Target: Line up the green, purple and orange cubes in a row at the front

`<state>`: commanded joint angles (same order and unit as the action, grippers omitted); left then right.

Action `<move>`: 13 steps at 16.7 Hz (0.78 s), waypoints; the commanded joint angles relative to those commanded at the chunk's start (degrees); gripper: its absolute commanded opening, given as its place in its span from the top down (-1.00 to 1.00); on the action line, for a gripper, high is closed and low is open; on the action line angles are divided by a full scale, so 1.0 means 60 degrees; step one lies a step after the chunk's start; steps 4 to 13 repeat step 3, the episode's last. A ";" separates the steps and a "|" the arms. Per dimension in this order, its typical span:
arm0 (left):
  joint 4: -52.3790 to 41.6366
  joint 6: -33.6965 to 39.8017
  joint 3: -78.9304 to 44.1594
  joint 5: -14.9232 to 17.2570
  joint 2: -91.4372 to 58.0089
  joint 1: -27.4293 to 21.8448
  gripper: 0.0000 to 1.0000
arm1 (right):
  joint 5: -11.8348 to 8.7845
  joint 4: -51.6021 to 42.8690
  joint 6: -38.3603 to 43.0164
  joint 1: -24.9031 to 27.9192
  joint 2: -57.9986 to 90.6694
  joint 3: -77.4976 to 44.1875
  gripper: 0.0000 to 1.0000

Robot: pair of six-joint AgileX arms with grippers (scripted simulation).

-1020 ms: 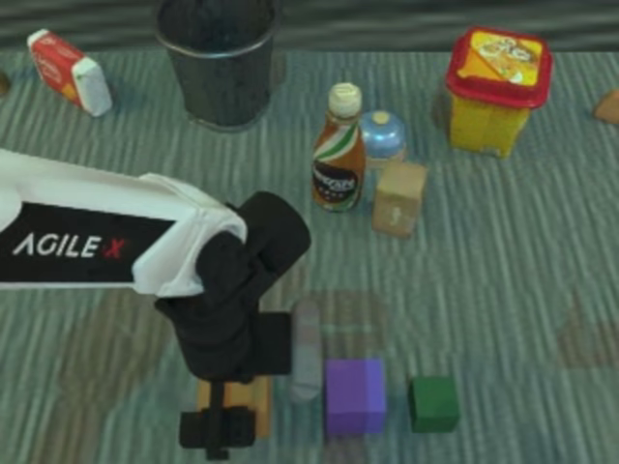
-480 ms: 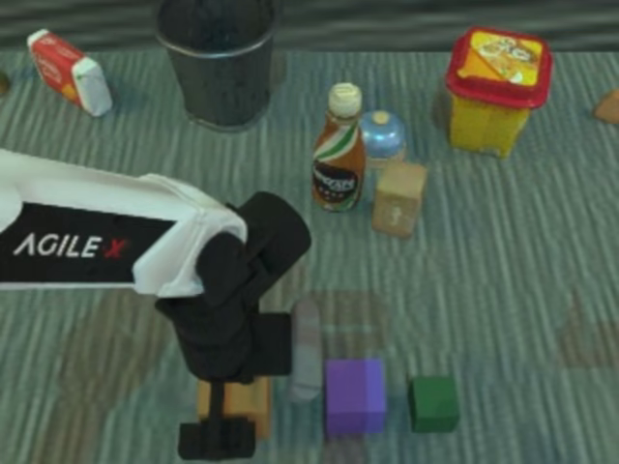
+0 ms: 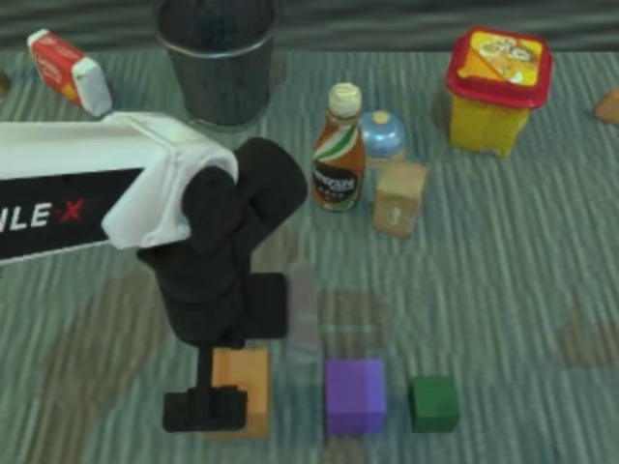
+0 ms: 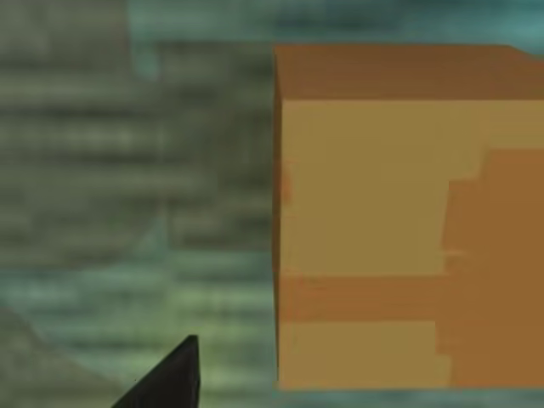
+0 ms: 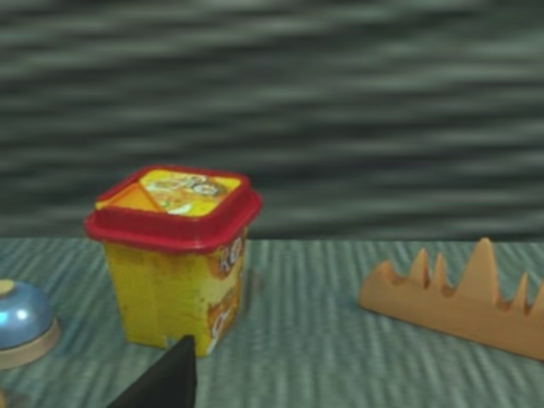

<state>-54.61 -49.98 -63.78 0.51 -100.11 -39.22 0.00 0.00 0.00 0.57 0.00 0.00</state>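
Jaws of left gripper (image 3: pixel 204 410) state: cannot tell, they sit over the orange cube's (image 3: pixel 241 389) left edge. Orange cube at table (image 3: pixel 522 280) front, purple cube (image 3: pixel 354 395) just right of it, green cube (image 3: pixel 432 403) next. Right arm not visible from above.

surface: teal ribbed tablecloth (image 3: pixel 503 290) | backdrop: dark grey horizontally ribbed wall (image 5: pixel 340 102) | light: soft, even
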 joint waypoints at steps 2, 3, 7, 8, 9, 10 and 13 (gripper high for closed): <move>-0.0310 0.0009 -0.0204 -0.0004 0.0224 0.0031 -1.00 | 0.0000 0.0000 0.0000 0.0000 0.0000 0.0000 -1.00; -0.0322 0.0009 -0.0211 -0.0005 0.0236 0.0032 -1.00 | 0.0000 0.0000 0.0000 0.0000 0.0000 0.0000 -1.00; -0.0322 0.0009 -0.0211 -0.0005 0.0236 0.0032 -1.00 | 0.0000 0.0000 0.0000 0.0000 0.0000 0.0000 -1.00; -0.0322 0.0009 -0.0211 -0.0005 0.0236 0.0032 -1.00 | 0.0000 0.0000 0.0000 0.0000 0.0000 0.0000 -1.00; -0.0322 0.0009 -0.0211 -0.0005 0.0236 0.0032 -1.00 | 0.0000 0.0000 0.0000 0.0000 0.0000 0.0000 -1.00; -0.0322 0.0009 -0.0211 -0.0005 0.0236 0.0032 -1.00 | 0.0000 0.0000 0.0000 0.0000 0.0000 0.0000 -1.00; -0.0322 0.0009 -0.0211 -0.0005 0.0236 0.0032 -1.00 | 0.0000 0.0000 0.0000 0.0000 0.0000 0.0000 -1.00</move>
